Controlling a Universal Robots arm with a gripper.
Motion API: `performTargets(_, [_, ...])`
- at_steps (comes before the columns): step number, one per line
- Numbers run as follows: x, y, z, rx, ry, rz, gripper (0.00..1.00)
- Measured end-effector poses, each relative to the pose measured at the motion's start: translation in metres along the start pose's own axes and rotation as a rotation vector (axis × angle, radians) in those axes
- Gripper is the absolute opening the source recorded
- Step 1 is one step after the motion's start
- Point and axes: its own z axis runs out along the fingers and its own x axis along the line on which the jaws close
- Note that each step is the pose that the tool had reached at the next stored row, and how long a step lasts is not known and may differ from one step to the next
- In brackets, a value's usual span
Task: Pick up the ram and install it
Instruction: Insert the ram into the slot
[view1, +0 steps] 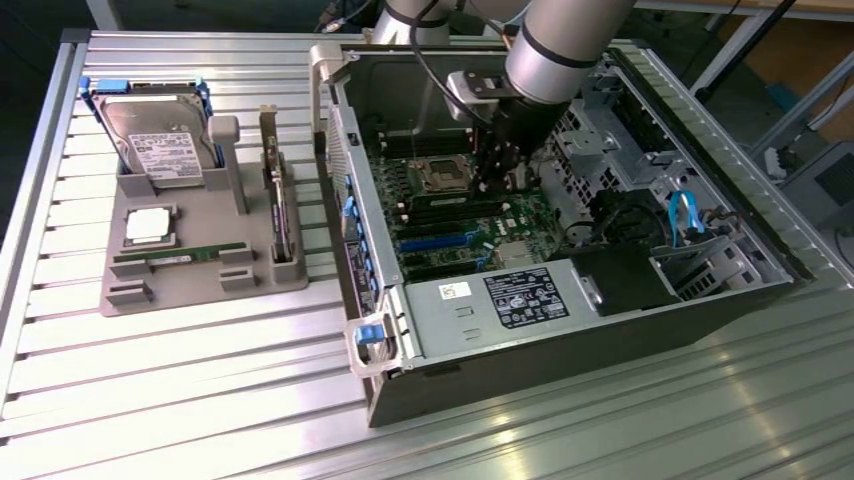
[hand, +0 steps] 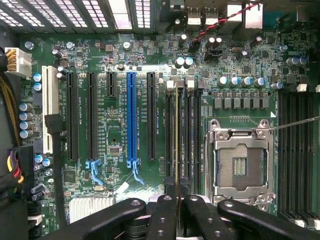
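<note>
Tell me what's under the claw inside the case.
Edge-on below the claw is the ram, lined up along the black memory slots beside the empty processor socket. The stick covers its own slot, so whether it is seated cannot be seen.

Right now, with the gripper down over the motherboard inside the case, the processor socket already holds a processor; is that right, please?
Not quite: the processor socket is empty, its contacts bare, as the wrist view shows. The gripper, holding the ram, is indeed over the motherboard inside the case.
</note>
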Motion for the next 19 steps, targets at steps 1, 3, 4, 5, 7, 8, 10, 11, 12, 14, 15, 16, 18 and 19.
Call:
performTargets(1, [0.0001,0.0,0.001,-0.0001,0.0001,0.0,0.12])
performTargets(3, [0.0002,-0.0001,0.0031,-0.0001,0.0,0.0,0.12])
performTargets(4, [0.0002,-0.0002,0.0045,-0.0001,0.0,0.0,0.12])
performTargets(5, [0.0003,-0.0002,0.0055,0.0,0.0,0.0,0.12])
performTargets(7, [0.0003,-0.0002,0.0058,-0.0001,0.0002,0.0,0.12])
performTargets(8, [0.0004,-0.0002,0.0058,-0.0001,0.0003,0.0,0.12])
performTargets(10, [0.0012,-0.0003,0.0059,0.0,-0.0001,0.0,0.12])
performTargets(11, [0.002,-0.0003,0.0059,0.0,-0.0001,0.0,0.12])
performTargets(12, [0.0023,-0.0002,0.0058,0.0,0.0,0.0,0.12])
performTargets(14, [0.0023,-0.0002,0.0058,0.0,0.0,0.0,0.12])
performTargets(15, [0.0024,-0.0002,0.0059,0.0,0.0,0.0,0.12])
performTargets(16, [0.0024,-0.0003,0.0061,-0.0001,0.0,0.0,0.12])
performTargets(18, [0.0024,-0.0004,0.0067,-0.0001,0.0001,0.0,0.12])
performTargets(19, [0.0025,-0.0004,0.007,-0.0001,0.0001,0.0,0.12])
